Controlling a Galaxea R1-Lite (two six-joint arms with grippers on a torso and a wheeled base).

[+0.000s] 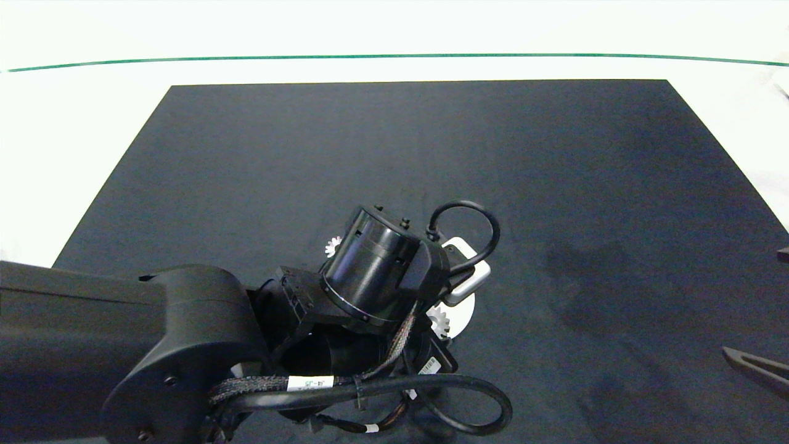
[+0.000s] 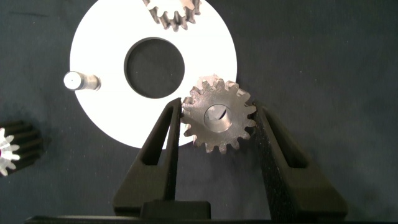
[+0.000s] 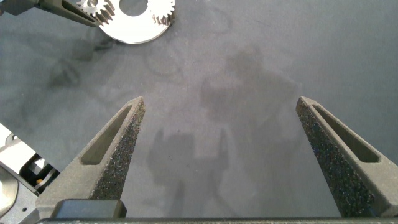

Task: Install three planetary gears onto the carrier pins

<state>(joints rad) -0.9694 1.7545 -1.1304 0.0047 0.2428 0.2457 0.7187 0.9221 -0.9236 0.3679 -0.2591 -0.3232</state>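
Note:
The white carrier disc [image 2: 99, 56] lies flat on the black mat, and one bare carrier pin [image 2: 81, 81] stands on it. One silvery planetary gear [image 2: 174, 14] sits on the disc at its far side. A second planetary gear [image 2: 217, 127] is over the disc's rim, with a pin end showing in its centre hole. My left gripper [image 2: 219, 107] is shut on it, with a finger touching the teeth on each side. A third gear [image 2: 13, 148] lies loose on the mat beside the disc. In the head view the left arm hides most of the disc [image 1: 463, 308]. My right gripper [image 3: 221, 109] hangs open over bare mat.
The black mat [image 1: 555, 185] covers the white table, and a green line [image 1: 394, 56] runs along the far side. One right finger [image 1: 753, 365] shows at the right edge. The loose gear [image 1: 333, 246] lies just behind the left wrist.

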